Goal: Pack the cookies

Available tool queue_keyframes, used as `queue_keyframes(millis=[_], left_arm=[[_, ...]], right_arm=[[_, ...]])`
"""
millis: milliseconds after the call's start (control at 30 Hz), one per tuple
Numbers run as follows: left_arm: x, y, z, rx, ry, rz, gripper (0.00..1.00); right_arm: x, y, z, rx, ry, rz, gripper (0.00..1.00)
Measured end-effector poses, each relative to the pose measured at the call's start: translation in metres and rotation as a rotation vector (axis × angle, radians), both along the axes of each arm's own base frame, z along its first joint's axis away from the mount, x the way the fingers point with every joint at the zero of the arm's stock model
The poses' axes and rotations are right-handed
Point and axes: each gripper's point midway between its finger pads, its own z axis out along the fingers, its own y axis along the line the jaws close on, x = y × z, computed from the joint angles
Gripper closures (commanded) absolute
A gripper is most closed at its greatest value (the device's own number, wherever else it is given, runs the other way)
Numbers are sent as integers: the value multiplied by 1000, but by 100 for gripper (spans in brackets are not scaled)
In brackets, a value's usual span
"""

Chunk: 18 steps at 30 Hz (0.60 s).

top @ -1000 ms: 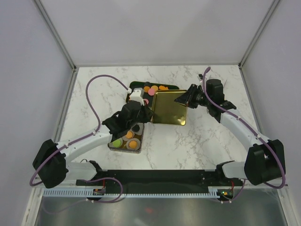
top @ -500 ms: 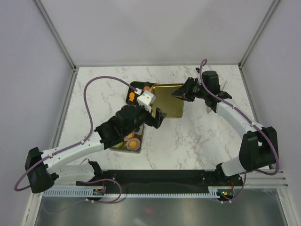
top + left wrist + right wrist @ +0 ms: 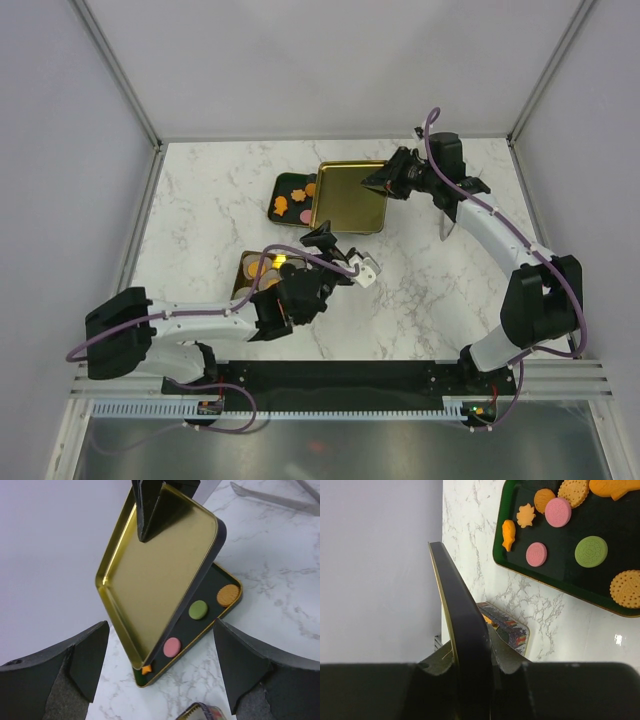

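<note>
Cookies [image 3: 557, 511] are held by neither tool: the tilted gold lid [image 3: 348, 197] is clamped by its edge in the right gripper [image 3: 385, 187]; the left gripper [image 3: 340, 255] is spread wide, empty. They lie in the black tray [image 3: 630, 535], far centre; probably light, brittle, best pinched gently across rims.

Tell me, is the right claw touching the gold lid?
Touching. The right wrist view shows the right gripper clamped on the gold lid, whose edge runs between its jaws with no gap on either side.

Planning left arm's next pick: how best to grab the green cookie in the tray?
I'd pinch the green cookie across its rim, jaws pointing down: it lies flat. Approach from the tray's open side; the lid held by the right gripper leans over the other.
</note>
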Motion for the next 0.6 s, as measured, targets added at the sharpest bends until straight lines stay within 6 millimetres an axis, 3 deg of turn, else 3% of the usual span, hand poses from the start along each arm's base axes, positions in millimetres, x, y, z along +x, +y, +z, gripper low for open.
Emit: queue_keyframes(millis=[333, 600], left_arm=[[22, -1, 15, 117, -208, 25, 10], [35, -11, 0, 269, -302, 13, 14]], right_arm=[[-3, 1, 0, 15, 29, -1, 100], [-5, 3, 1, 25, 37, 2, 100]])
